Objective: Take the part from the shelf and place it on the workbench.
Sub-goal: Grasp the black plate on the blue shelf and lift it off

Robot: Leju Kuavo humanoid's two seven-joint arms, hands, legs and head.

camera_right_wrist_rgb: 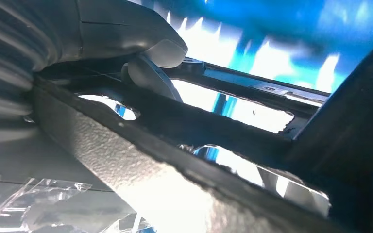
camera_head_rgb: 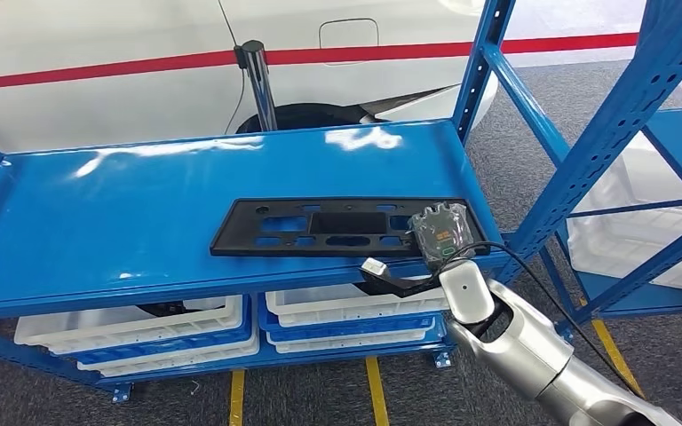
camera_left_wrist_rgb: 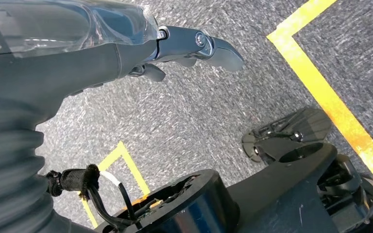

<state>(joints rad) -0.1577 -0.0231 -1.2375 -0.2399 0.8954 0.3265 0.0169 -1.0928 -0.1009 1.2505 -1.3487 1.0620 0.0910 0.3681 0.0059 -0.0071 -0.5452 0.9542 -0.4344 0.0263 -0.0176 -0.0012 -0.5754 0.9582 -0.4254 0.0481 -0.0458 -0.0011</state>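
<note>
gripping the black part (camera_head_rgb: 337, 227) on the shelf (camera_head_rgb: 124, 222) — right hand (camera_head_rgb: 441, 232); left hand (camera_left_wrist_rgb: 126, 46) holds nothing.

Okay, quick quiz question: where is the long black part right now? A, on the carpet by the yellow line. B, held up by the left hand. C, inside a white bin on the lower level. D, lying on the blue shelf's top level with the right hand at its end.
D: the black part lies flat on the blue shelf, and the right hand grips its right end.
</note>
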